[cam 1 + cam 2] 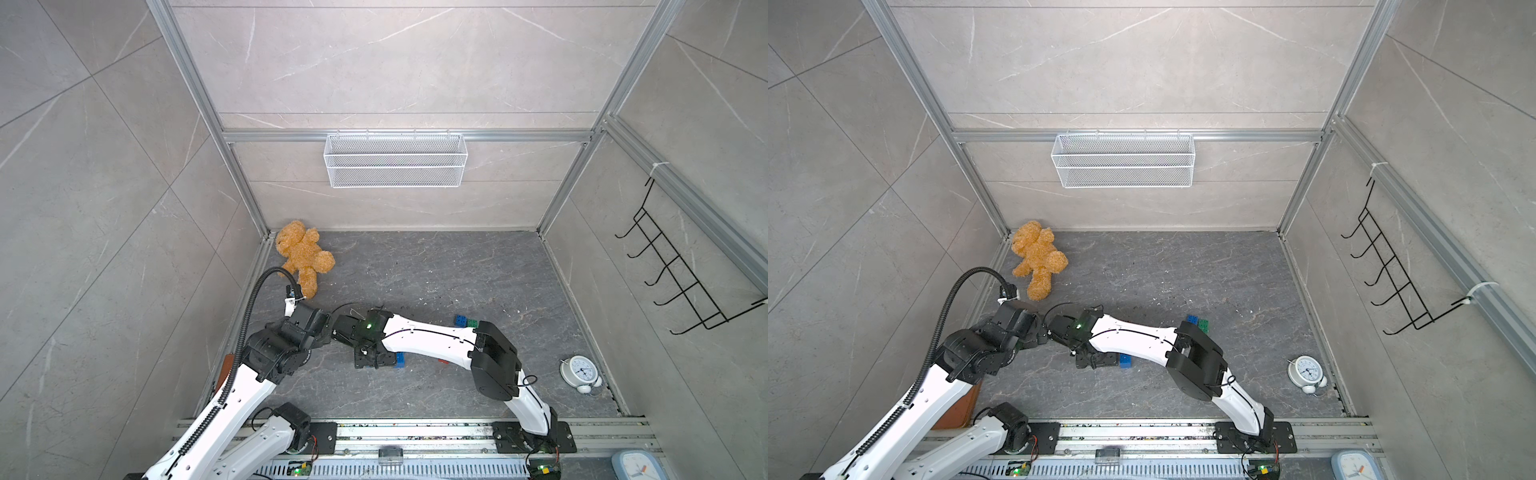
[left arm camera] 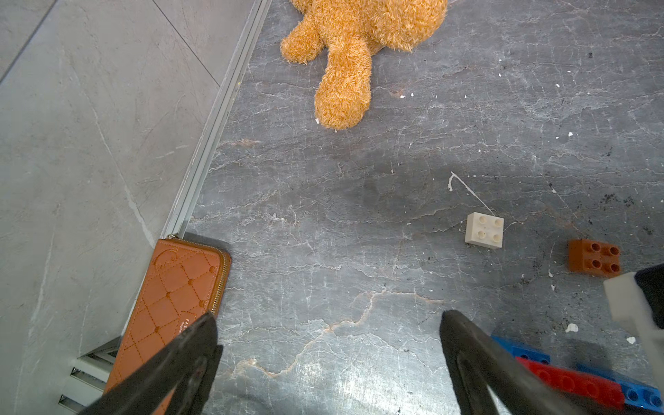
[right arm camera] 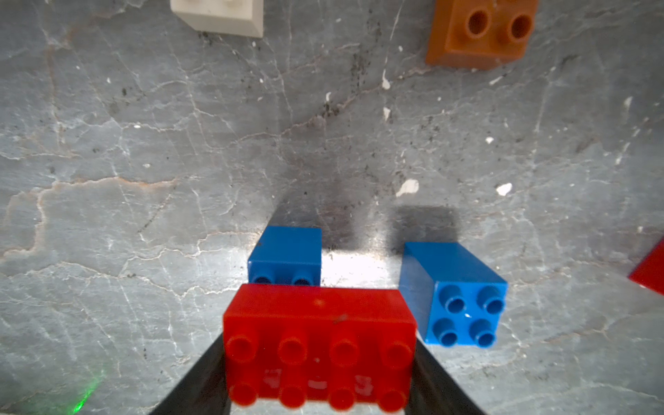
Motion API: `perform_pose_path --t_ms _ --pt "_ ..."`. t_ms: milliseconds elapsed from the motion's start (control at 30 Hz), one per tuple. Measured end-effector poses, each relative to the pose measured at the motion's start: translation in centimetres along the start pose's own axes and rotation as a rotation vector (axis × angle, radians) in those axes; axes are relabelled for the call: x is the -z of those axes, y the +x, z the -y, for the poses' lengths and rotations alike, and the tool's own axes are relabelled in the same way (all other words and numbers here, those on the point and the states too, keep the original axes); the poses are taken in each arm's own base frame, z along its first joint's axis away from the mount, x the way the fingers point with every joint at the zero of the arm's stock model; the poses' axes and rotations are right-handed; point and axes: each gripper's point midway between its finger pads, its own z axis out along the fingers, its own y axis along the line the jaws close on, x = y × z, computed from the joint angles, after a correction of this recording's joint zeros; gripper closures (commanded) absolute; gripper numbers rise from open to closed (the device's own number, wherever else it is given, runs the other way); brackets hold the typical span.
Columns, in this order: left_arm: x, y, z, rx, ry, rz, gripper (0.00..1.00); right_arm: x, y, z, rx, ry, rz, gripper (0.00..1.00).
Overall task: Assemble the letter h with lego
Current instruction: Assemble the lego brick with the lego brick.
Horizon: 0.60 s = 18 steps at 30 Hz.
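In the right wrist view my right gripper [image 3: 319,359] is shut on a long red lego brick [image 3: 319,323], one finger against each short end. Just past it a blue brick [image 3: 285,253] stands upright with its studs facing up. A second blue brick [image 3: 452,287] stands beside it. Farther off are a white brick [image 2: 484,230] and a brown brick [image 2: 594,257]. My left gripper [image 2: 330,334] hangs open over bare floor, nothing between its fingers. In both top views a blue [image 1: 460,320] and a green brick [image 1: 472,322] show behind the right arm.
A tan teddy bear [image 1: 303,255] lies in the back left corner. A brown wallet [image 2: 172,298] leans against the left wall. A white alarm clock [image 1: 579,370] stands at the right. A wire basket [image 1: 395,160] and a black hook rack [image 1: 681,274] hang on the walls.
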Motion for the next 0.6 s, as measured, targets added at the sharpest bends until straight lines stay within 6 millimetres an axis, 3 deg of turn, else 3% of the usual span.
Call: perform_pose_path --t_ms 600 --pt "-0.08 0.03 0.07 -0.002 -0.001 -0.004 0.01 -0.46 -0.44 0.04 -0.005 0.001 0.018 1.0"
